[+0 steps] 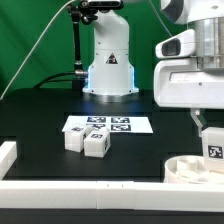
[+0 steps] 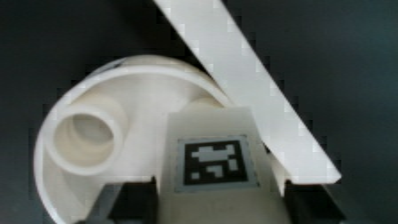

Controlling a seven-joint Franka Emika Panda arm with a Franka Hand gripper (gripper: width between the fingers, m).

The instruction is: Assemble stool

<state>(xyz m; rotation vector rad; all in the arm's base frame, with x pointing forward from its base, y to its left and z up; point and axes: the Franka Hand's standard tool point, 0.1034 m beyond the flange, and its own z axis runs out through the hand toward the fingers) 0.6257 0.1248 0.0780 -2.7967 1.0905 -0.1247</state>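
Wrist view, leg [image 2: 217,150] clamped in gripper [image 2: 210,200], over seat [image 2: 98,125]

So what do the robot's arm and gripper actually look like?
The arm is glossy white with rounded shells and a silver metal ring. The gripper has a boxy white body; its fingers are dark and flat.

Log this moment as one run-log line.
pincer: shut on leg | leg: over seat, contact unclear | two other legs: on table beside marker board
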